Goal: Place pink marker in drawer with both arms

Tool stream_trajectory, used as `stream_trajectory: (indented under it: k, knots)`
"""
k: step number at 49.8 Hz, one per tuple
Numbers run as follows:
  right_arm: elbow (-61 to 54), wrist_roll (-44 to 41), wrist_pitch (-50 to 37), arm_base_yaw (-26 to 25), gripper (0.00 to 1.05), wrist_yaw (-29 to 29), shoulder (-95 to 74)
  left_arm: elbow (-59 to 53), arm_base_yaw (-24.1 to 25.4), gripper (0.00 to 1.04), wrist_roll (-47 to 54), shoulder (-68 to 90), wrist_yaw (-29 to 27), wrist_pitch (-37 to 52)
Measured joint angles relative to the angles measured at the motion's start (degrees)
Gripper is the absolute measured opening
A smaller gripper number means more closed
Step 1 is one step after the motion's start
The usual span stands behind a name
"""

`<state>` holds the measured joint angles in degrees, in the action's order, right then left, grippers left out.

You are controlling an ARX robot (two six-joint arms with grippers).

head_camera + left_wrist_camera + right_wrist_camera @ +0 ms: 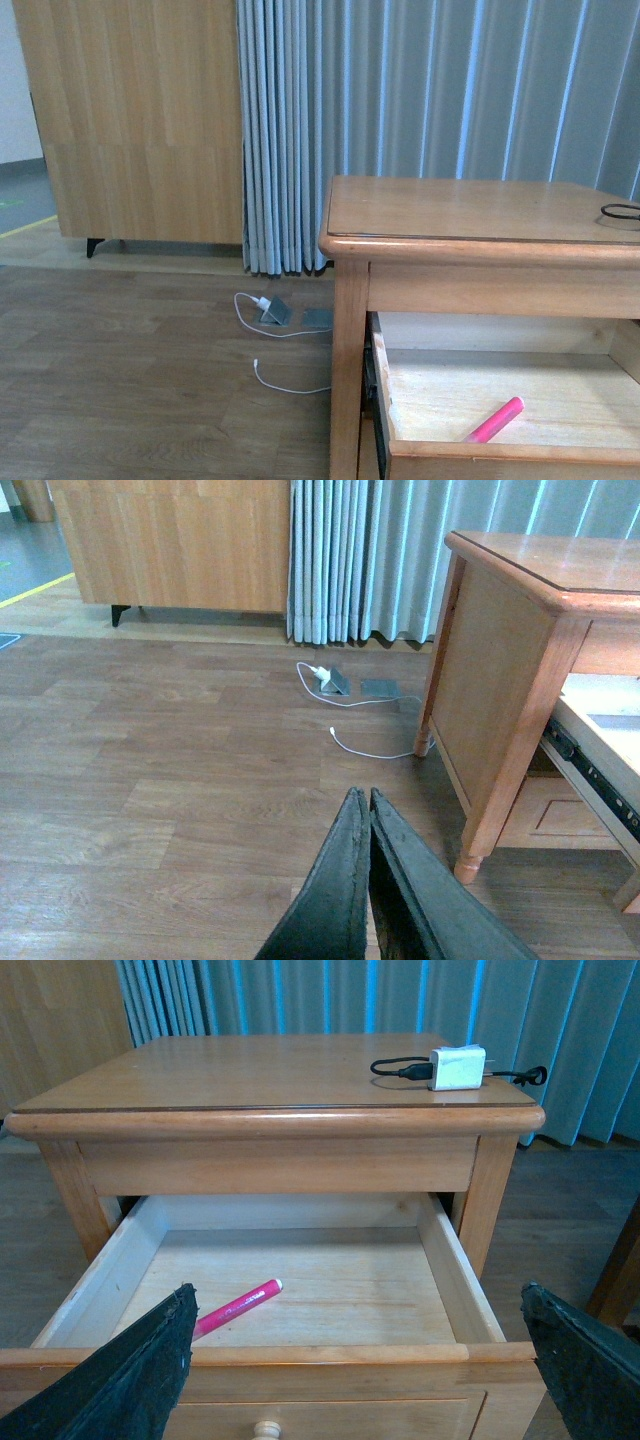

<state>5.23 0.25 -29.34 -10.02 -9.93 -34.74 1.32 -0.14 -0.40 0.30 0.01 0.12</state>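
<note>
The pink marker lies loose on the pale floor of the pulled-out drawer, near its front left; it also shows in the front view as the pink marker inside the drawer. My right gripper is open, its fingers spread wide in front of the drawer's front edge, above the round knob, with nothing between them. My left gripper is shut and empty, hanging over the wooden floor to the left of the table's side panel. Neither arm shows in the front view.
The wooden side table carries a white charger block with a black cable on its top. A white cable and grey floor sockets lie on the floor by the blue-grey curtain. A wooden cabinet stands at the back left.
</note>
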Motion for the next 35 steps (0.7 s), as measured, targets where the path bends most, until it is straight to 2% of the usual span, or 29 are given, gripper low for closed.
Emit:
stream_trajectory:
  k: [4,8,13,19,24,27,35]
  knots:
    - [0.0,0.0,0.0,0.0,0.96,0.0,0.0,0.0,0.0,0.14,0.0,0.0,0.0,0.0]
    - [3.0,-0.9,11.7,-0.2,0.96,-5.2,0.4,0.0,0.0,0.29,0.0,0.0,0.0,0.0]
    - [6.1,-1.7,23.8,1.4,0.96,-7.2,-2.9,0.0,0.0,0.45,0.0,0.0,0.0,0.0]
    - [9.7,-2.2,27.4,1.9,0.96,-8.9,-12.6,0.0,0.0,0.67,0.0,0.0,0.0,0.0]
    - [15.1,-2.8,26.0,3.0,0.96,-9.6,-26.6,0.0,0.0,0.91,0.0,0.0,0.0,0.0]
    - [16.8,-2.6,24.8,3.9,0.96,-9.4,-30.9,0.0,0.0,1.00,0.0,0.0,0.0,0.0]
    - [21.0,-2.4,20.3,6.8,0.96,-6.9,-42.2,0.0,0.0,0.99,0.1,0.0,0.0,0.0]
